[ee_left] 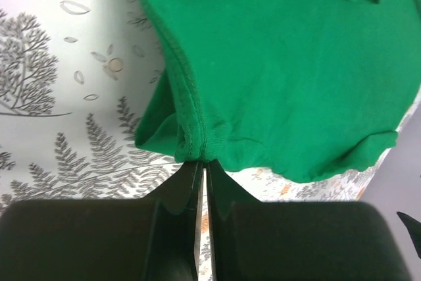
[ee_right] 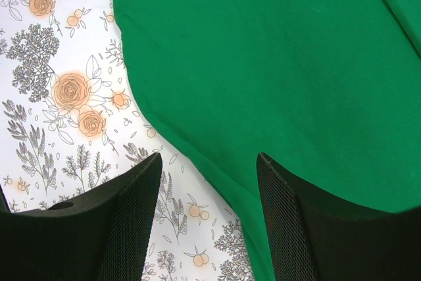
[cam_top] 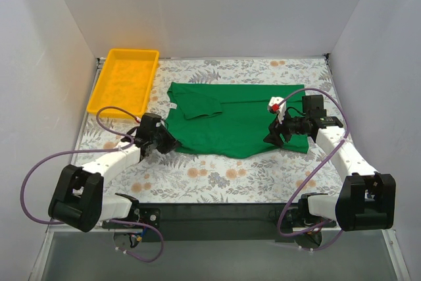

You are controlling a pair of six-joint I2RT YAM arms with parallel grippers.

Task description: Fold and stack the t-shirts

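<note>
Evidently the left jaws were clamped on the near-left corner of the green t-shirt (cam_top: 243,120), spread on the floral surface (cam_top: 217,176), while the right jaws, apart above its near-right edge, needed, I judged, only to stay still while the left alone lifted.

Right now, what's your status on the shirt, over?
Left gripper shut on the green t-shirt at its near-left hem. Right gripper open, straddling the near-right edge, not gripping. Yellow tray apart at far left, not in the way.
</note>
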